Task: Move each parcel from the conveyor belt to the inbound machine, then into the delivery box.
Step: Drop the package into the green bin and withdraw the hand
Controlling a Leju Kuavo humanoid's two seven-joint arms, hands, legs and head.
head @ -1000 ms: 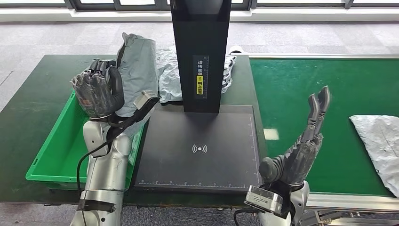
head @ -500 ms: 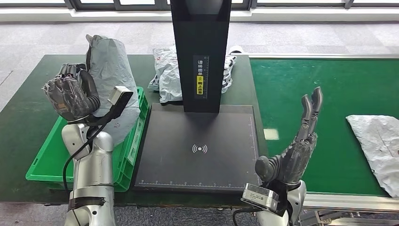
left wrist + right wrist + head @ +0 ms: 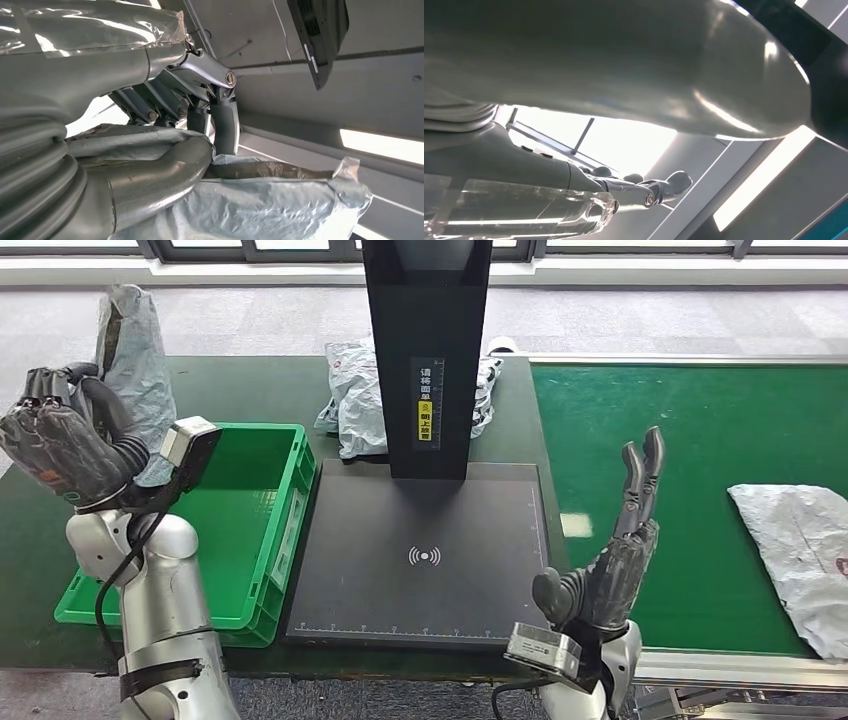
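The robot's left hand point(image 3: 62, 445) grips a crumpled grey plastic parcel point(image 3: 135, 365), raised upright just left of the empty green plastic delivery box point(image 3: 262, 530) on the dark green bench point(image 3: 250, 390). Its right hand point(image 3: 615, 560) is empty, fingers spread upward beside the black inbound machine point(image 3: 425, 540). Another grey parcel point(image 3: 795, 550) lies on the green conveyor belt point(image 3: 680, 430).

My head view is bright and evenly lit by daylight from the windows point(image 3: 620, 250) at the far edge, sharp throughout, with soft, faint shadows. A pale glare patch lies on the belt point(image 3: 575, 525). My right wrist view is blown out by bright glare point(image 3: 624, 145), and nearby parts blur.
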